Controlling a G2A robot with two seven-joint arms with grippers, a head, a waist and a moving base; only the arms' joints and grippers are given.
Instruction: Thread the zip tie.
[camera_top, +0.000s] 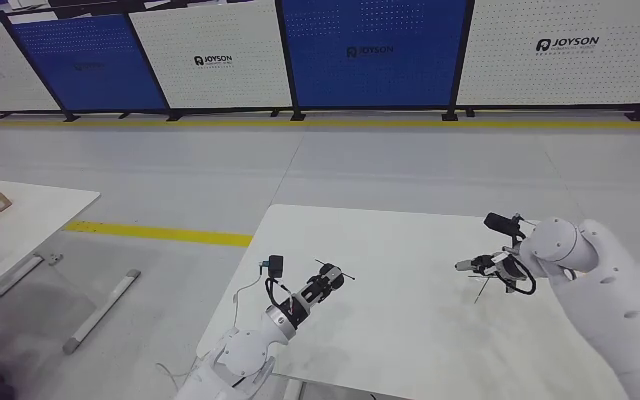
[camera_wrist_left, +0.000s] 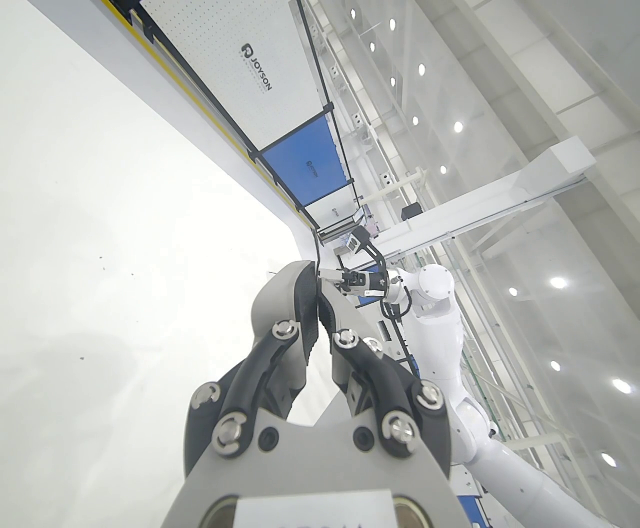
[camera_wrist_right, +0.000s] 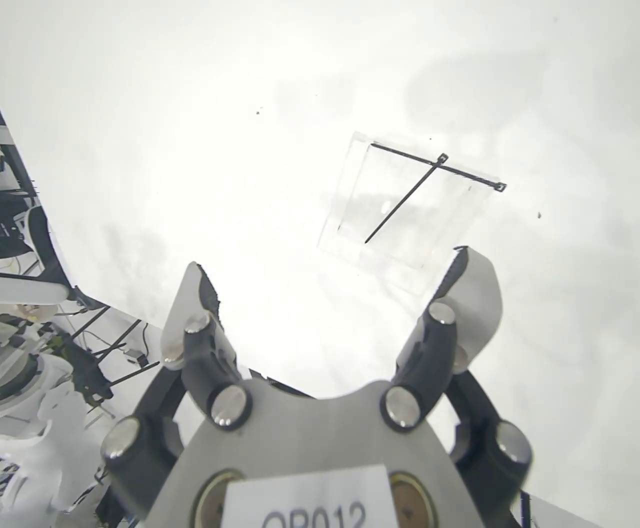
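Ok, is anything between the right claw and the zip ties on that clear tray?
Nothing visible is in the way. The right claw is open and faces the two crossed zip ties lying on the clear tray, with only bare white table in between.

Left arm (camera_top: 285, 312): extended forward, wrist level. Left gripper (camera_wrist_left: 317, 274): fingers were pressed shut on a thin zip tie (camera_top: 346, 272). Right arm (camera_top: 560, 245): elbow bent inward. Right gripper (camera_wrist_right: 328, 260): fingers stood wide apart, angled downward.

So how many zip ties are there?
3. Two zip ties lie crossed on the clear tray by the right gripper; the left gripper seems to pinch another zip tie. More may be hidden.
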